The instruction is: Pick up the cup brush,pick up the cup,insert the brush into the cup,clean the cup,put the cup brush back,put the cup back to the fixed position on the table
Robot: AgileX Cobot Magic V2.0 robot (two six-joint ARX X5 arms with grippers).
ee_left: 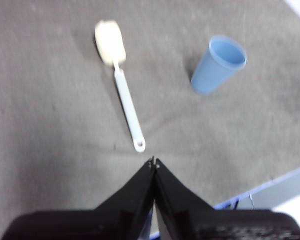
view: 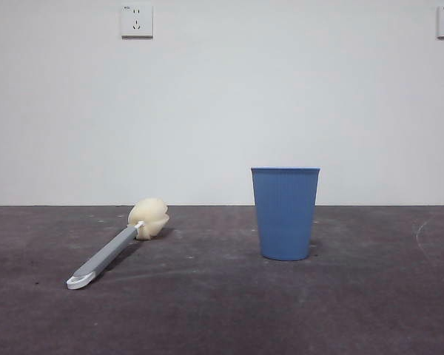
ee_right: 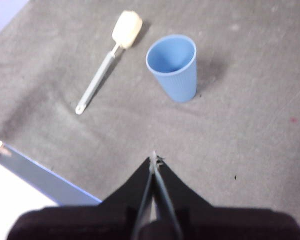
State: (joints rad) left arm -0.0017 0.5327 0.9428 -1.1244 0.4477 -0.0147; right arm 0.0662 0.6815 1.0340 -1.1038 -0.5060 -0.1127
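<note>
Front view: blue ribbed plastic cup (view: 285, 213) stands upright on the dark grey matte table (view: 370, 310), the grey-handled, sponge-headed cup brush (view: 117, 244) lying flat well apart, so each can be reached separately.

Left wrist view: left gripper (ee_left: 153, 162) closed, empty, high above the brush.

Right wrist view: right gripper (ee_right: 154, 159) closed, empty, facing the cup.

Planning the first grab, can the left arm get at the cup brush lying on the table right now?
Probably yes: the cup brush lies flat in the open, apart from the cup, with nothing between it and the left gripper, whose jaws are shut.
</note>
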